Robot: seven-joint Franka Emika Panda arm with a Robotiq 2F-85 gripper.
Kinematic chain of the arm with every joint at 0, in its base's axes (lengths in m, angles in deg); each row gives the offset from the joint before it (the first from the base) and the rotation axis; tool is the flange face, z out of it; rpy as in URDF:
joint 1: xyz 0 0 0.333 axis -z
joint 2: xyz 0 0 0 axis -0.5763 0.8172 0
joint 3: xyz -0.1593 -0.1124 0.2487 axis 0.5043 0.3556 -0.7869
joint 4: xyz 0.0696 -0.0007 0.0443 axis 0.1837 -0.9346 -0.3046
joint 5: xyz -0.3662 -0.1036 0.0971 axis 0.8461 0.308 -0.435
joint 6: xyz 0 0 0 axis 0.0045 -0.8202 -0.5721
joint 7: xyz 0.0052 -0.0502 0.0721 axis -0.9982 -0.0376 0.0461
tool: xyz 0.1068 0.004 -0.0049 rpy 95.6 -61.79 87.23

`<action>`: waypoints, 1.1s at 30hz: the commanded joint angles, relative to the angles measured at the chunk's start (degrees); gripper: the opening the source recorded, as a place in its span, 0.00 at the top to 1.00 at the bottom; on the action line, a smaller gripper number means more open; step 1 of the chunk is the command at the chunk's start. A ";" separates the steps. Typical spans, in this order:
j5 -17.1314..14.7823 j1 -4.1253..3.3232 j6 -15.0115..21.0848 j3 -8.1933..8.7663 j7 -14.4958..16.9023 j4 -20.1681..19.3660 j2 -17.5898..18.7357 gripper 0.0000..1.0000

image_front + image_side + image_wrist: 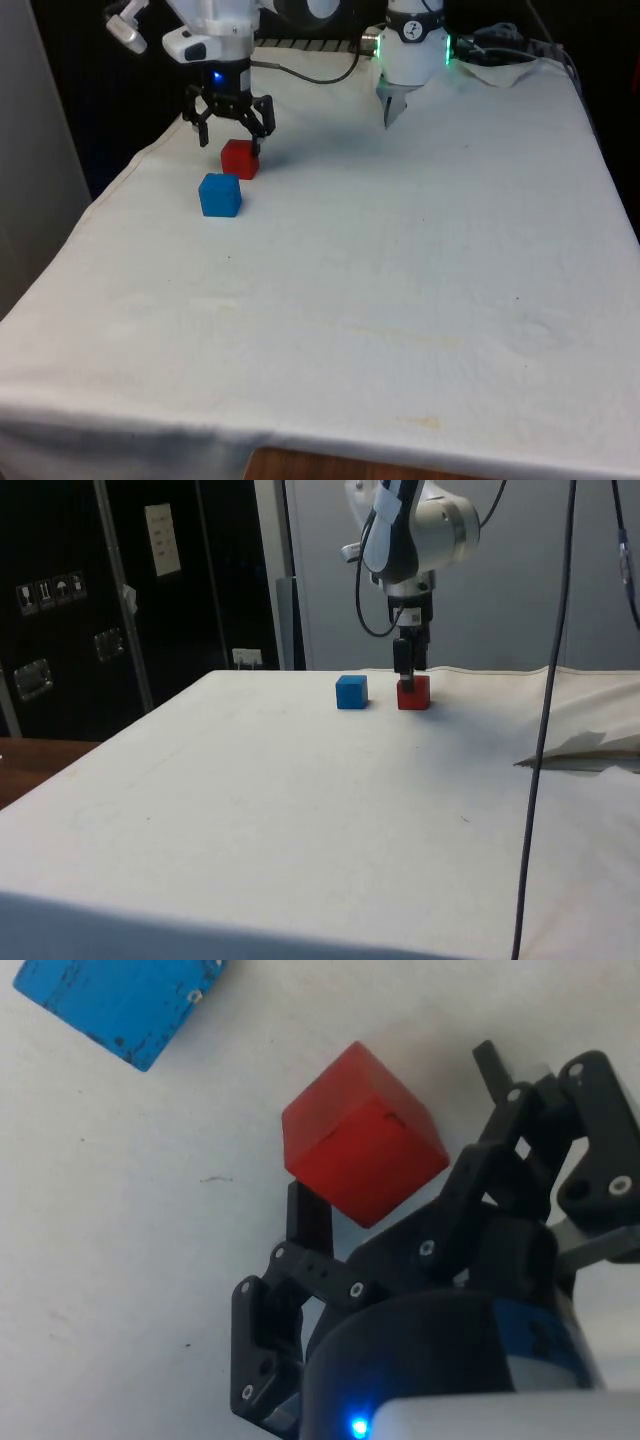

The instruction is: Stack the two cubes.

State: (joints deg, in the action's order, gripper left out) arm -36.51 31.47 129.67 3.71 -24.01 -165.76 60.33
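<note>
My jaws (231, 128) hang spread wide just above the red cube (240, 159), gripping nothing, at the far corner of the white-clothed worktop (400, 260) on the front view's left. The cube sits on the cloth, and the blue cube (220, 194) rests just beside it, nearer the front camera, with a narrow gap between the two.

The risk from here, as I judge it, lies in alignment. In the wrist view the red cube (362, 1132) sits square to my fingers (308, 1222), with flat sides facing them. If I come down and close like this, I should meet it on its flat faces, but off centre it could still twist, skid across the cloth or pop free. A fingertip could also land on the cube's top instead of sliding past its side. The blue cube (115, 1005) is close enough that a skidding red one might knock it.

The side view puts my jaws (406, 666) low over the red cube (413, 692) and shows both cubes at rest on the worktop, the blue cube (351, 691) apart from it. What it cannot give is the cube's turn against my fingers; the wrist view supplies that. The front and wrist views show how wide I am spread.
</note>
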 commanded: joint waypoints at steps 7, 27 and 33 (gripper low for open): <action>-1.15 0.74 0.34 -1.32 0.74 0.63 1.49 0.00; -0.57 0.17 0.23 -0.80 0.17 0.69 2.12 1.00; -0.57 0.17 0.23 -0.74 0.11 0.69 2.18 0.99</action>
State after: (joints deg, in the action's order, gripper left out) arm -36.80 31.41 129.73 3.25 -24.07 -165.07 62.39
